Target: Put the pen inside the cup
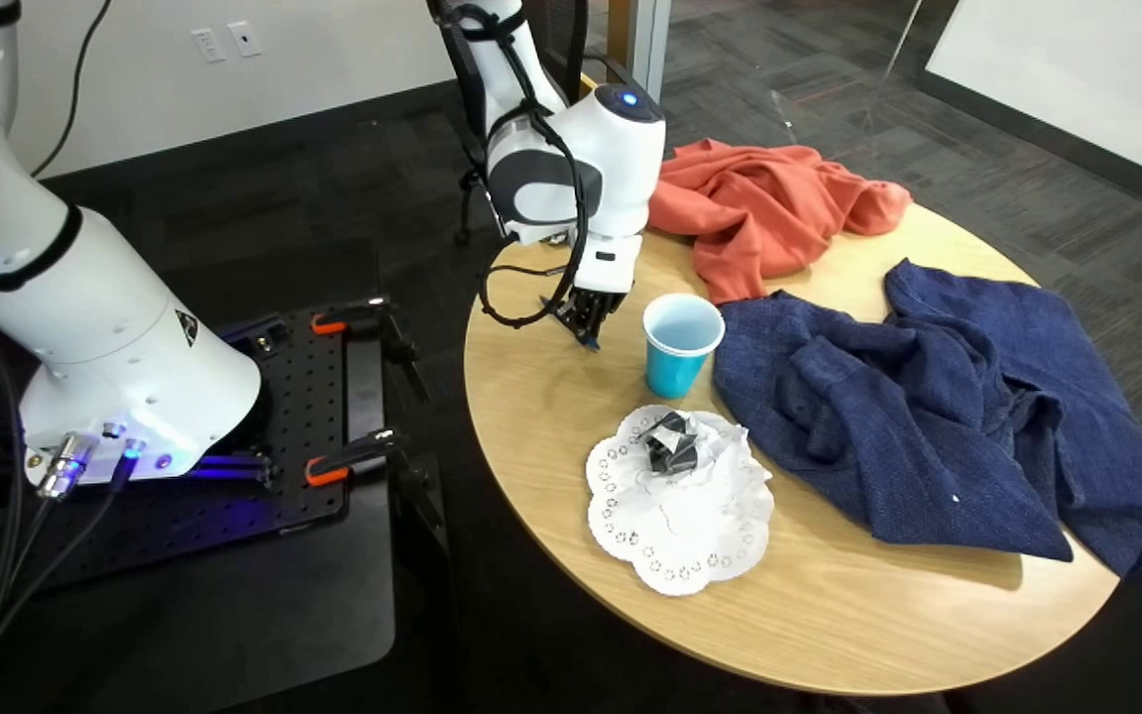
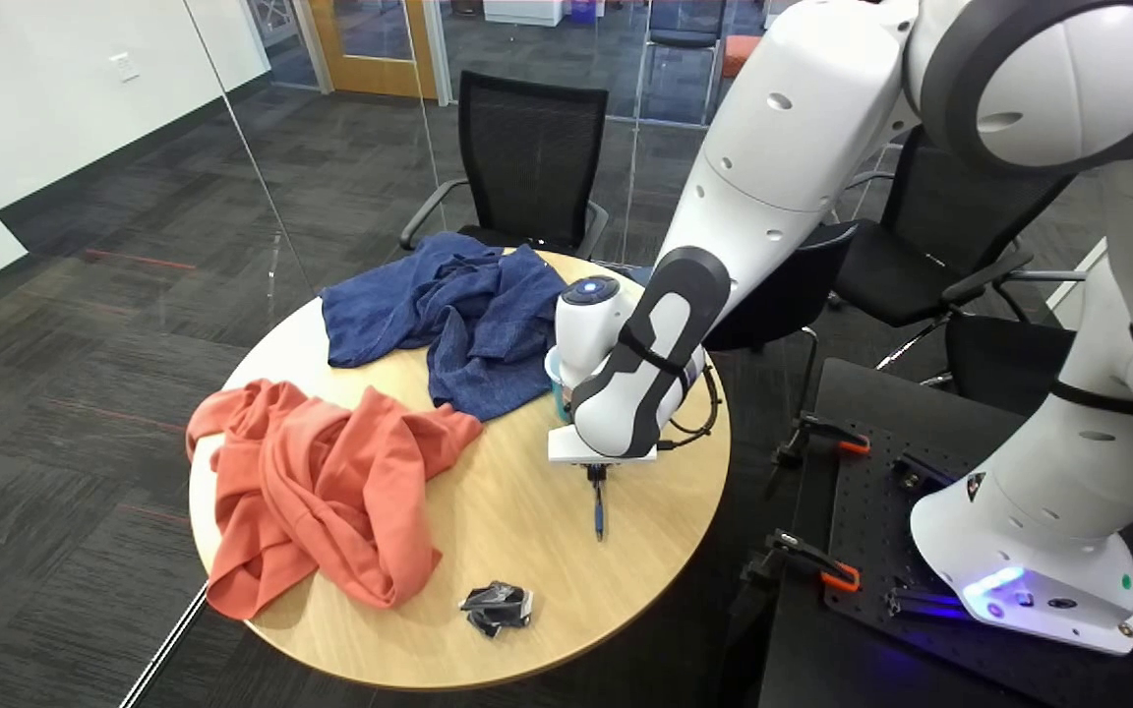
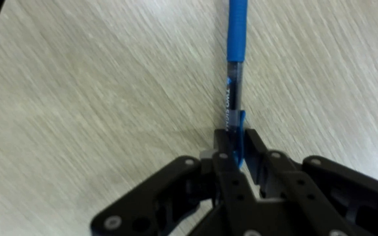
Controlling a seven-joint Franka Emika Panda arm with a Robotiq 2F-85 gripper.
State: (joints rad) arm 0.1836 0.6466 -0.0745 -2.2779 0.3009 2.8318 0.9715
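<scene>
On the round worktop [image 1: 546, 436], just beside the white doily [image 1: 645, 550], we see the blue cup [image 1: 678, 365] standing upright, with the pen [image 3: 235, 82] outside it. We see the jaws drawn together on the pen by its clip [image 3: 242, 119], only its width between them; whether it touches the worktop, we cannot tell. Near the cup, we see a rumpled dark blue cloth [image 1: 888, 426].

In the wrist view, right of centre, white lettering [image 3: 227, 106] along the pen [image 3: 236, 82] reads "TWO SIGM", its last part unclear.
</scene>
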